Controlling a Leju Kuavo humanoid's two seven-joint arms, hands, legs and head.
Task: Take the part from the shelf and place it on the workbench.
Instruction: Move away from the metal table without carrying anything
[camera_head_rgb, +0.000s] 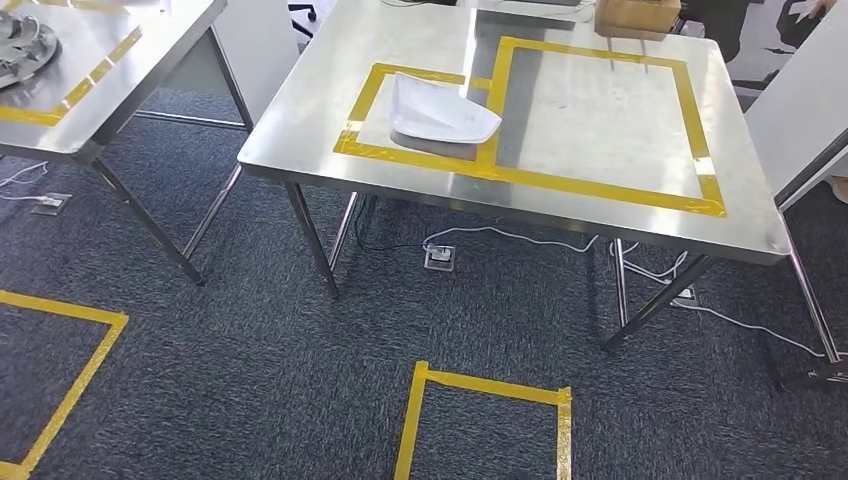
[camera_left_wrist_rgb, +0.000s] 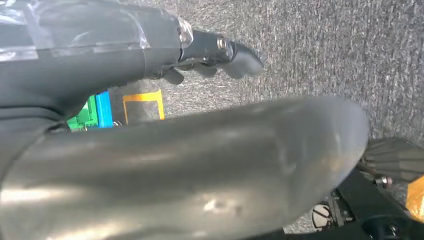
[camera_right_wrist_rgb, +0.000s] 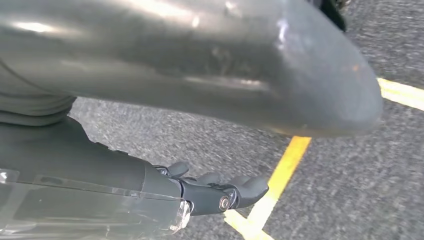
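A white, shallow, curved part (camera_head_rgb: 440, 112) lies on the steel workbench (camera_head_rgb: 590, 120), inside the smaller of two yellow-taped rectangles. My left hand (camera_left_wrist_rgb: 200, 150) hangs over the grey carpet, thick thumb in front and dark fingers (camera_left_wrist_rgb: 235, 56) stretched out, holding nothing. My right hand (camera_right_wrist_rgb: 200, 75) also hangs above the carpet near a yellow tape line, its fingers (camera_right_wrist_rgb: 225, 192) extended and apart from the thumb, with nothing in it.
A second steel table (camera_head_rgb: 130, 70) stands at the left with a round metal piece (camera_head_rgb: 20, 50) on it. A cardboard box (camera_head_rgb: 637, 12) sits at the workbench's far edge. Yellow tape squares (camera_head_rgb: 485, 420) mark the carpet. White cables and a floor socket (camera_head_rgb: 440, 258) lie under the bench.
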